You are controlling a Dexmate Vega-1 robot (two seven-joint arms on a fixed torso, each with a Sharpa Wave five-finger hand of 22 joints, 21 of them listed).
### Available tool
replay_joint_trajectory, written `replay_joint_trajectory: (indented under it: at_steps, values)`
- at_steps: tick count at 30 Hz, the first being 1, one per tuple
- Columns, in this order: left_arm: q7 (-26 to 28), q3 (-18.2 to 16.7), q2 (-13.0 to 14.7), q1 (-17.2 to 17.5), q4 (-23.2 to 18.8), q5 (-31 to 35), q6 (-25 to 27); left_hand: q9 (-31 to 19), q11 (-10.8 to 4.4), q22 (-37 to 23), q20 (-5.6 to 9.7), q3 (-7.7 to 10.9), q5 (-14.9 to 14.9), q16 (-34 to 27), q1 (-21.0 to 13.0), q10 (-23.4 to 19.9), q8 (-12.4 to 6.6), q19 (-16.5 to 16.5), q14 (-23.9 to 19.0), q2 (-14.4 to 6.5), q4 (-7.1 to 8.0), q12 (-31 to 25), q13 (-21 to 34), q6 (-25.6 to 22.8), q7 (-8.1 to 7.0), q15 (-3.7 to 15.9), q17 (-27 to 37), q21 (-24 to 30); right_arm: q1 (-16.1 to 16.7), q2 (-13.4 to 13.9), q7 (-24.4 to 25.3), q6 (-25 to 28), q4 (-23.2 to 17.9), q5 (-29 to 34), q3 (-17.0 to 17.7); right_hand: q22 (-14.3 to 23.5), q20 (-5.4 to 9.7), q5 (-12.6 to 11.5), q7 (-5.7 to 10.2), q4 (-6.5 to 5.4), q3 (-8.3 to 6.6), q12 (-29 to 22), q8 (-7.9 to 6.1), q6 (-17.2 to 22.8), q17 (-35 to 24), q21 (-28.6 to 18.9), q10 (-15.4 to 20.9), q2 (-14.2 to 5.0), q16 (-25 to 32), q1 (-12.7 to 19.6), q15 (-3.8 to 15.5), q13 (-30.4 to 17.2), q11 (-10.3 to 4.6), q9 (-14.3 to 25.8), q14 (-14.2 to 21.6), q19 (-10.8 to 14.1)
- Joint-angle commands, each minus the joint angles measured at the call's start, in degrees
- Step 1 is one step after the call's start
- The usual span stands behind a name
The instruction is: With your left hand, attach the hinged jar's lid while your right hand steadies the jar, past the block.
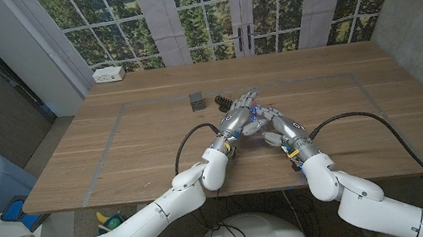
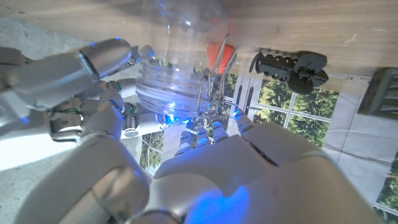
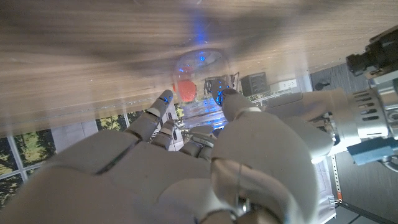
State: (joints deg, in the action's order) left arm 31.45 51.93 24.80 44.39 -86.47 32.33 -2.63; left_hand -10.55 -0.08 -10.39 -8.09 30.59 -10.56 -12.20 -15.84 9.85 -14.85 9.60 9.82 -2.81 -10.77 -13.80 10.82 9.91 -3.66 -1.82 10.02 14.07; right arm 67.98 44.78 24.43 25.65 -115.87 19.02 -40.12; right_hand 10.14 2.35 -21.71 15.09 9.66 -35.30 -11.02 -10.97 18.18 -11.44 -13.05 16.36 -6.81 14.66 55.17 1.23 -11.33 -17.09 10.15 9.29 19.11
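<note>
A clear glass hinged jar (image 1: pixel 253 114) with a wire clasp and a red seal tab stands at the table's middle, just nearer than the small dark grey block (image 1: pixel 196 100). My left hand (image 1: pixel 237 120) reaches over the jar's top, its fingertips (image 2: pixel 208 132) on the lid (image 2: pixel 169 94). From the other side my right hand (image 1: pixel 276 125) holds its fingers (image 2: pixel 93 59) part open near the jar's body (image 2: pixel 180 34). In the right wrist view the jar (image 3: pixel 202 68) sits beyond my right hand (image 3: pixel 186 168), with my left hand (image 3: pixel 305 121) beside it. Both hands hide most of the jar in the head view.
A black ridged object (image 1: pixel 224 99) lies right of the block, close behind the hands. A white box (image 1: pixel 109 73) sits at the table's far left edge. Grey tape lines (image 1: pixel 112 134) mark a rectangle on the wooden table (image 1: pixel 350 131).
</note>
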Motion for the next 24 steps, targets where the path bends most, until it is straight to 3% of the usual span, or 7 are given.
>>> replay_joint_trajectory:
  at_steps: [1,7,12,14,16,21,24]
  values:
    - [6.6,-3.1,0.5,1.3,-0.2,0.2,-3.2,-0.1,0.85,-0.2,0.11,-0.05,0.3,-0.2,1.0,3.5,-0.37,4.2,0.7,0.2,0.49,-0.1,0.2,10.3,-0.62,0.25,0.2,0.1,0.8,0.3,1.2,-1.8,0.0,2.2,0.8,0.1,0.08,0.0,-7.28,0.04,0.42,0.3,0.11,7.4,-1.0,0.0,7.8,-0.05,0.2,-0.7,7.93,0.0,8.24,0.2,1.1,0.6]
    - [6.6,-4.6,1.4,2.1,-1.7,-0.6,-4.5,-0.1,1.0,-0.2,0.11,-0.29,0.4,0.1,0.9,3.3,-0.58,4.1,0.8,0.8,0.51,0.0,0.2,9.7,-1.44,0.26,0.2,0.0,0.9,0.2,1.2,-2.3,-0.2,2.8,1.1,0.1,-0.24,0.5,-7.52,-0.32,2.0,0.4,0.21,6.9,-1.2,0.0,6.9,0.92,0.2,-1.9,7.69,0.0,8.6,0.2,1.0,0.8]
    - [7.5,-5.8,1.8,2.3,-1.0,-2.1,-8.5,0.0,-0.31,-0.3,4.82,-0.76,0.4,0.4,0.2,1.2,-1.65,0.1,-0.6,2.2,0.65,0.2,0.1,6.3,-1.12,1.02,0.2,0.9,1.0,0.3,1.0,-2.6,-0.4,3.3,1.4,0.2,-1.07,1.6,-8.31,-1.1,4.44,0.4,0.36,5.9,-1.3,0.1,6.0,2.06,0.3,-4.2,6.77,-0.1,9.92,0.3,0.9,1.1]
    - [8.0,-6.7,1.8,2.4,0.4,-4.9,-13.1,0.2,-0.97,-0.2,5.97,-0.81,0.4,0.3,0.3,-1.4,-2.45,-2.5,-2.6,2.3,1.07,-0.1,0.1,2.7,0.41,1.78,0.2,1.3,1.0,0.3,1.0,-2.6,-0.5,3.6,1.5,0.2,-1.35,2.1,-8.48,-1.52,5.41,0.4,0.34,5.7,-1.4,0.1,5.6,2.45,0.3,-5.4,6.44,-0.1,10.41,0.3,0.9,1.1]
    - [7.7,-7.2,1.7,2.3,1.4,-6.5,-16.1,0.3,-1.65,-0.1,6.3,-1.01,0.5,0.2,1.1,-4.4,-3.04,-4.9,-4.7,1.9,1.59,-0.5,0.0,-1.1,0.59,2.39,0.1,1.7,1.1,0.3,1.1,-2.9,-0.4,3.6,1.7,0.2,-1.61,2.4,-8.66,-1.83,6.04,0.5,0.34,5.4,-1.5,0.2,5.2,2.47,0.3,-6.2,6.22,-0.2,11.07,0.3,0.8,1.0]
    - [7.2,-8.6,1.2,2.8,2.9,-8.8,-20.9,0.6,-3.28,-0.1,8.07,-0.6,0.5,0.4,3.4,-8.5,-3.53,-7.9,-7.3,-1.1,3.19,-0.5,-0.3,-7.1,0.41,4.15,0.1,1.9,1.1,0.2,1.1,-3.0,-0.5,4.2,1.9,0.2,-1.78,2.7,-8.77,-2.0,6.53,0.5,0.34,5.2,-1.5,0.2,4.8,2.48,0.3,-6.8,6.01,-0.2,11.27,0.3,0.6,1.0]
    - [6.4,-9.5,0.9,3.1,3.5,-10.3,-23.1,0.7,-4.05,-0.1,8.29,-0.2,0.3,0.5,5.7,-9.7,-3.07,-8.8,-7.9,-4.3,5.3,-0.1,-0.4,-9.1,0.45,4.47,0.4,1.8,1.2,0.1,1.2,-3.2,-0.5,4.3,2.1,0.2,-1.87,2.9,-8.83,-2.1,6.8,0.5,0.33,5.1,-1.6,0.3,4.6,2.49,0.3,-7.1,5.98,-0.2,11.4,0.3,0.5,1.0]
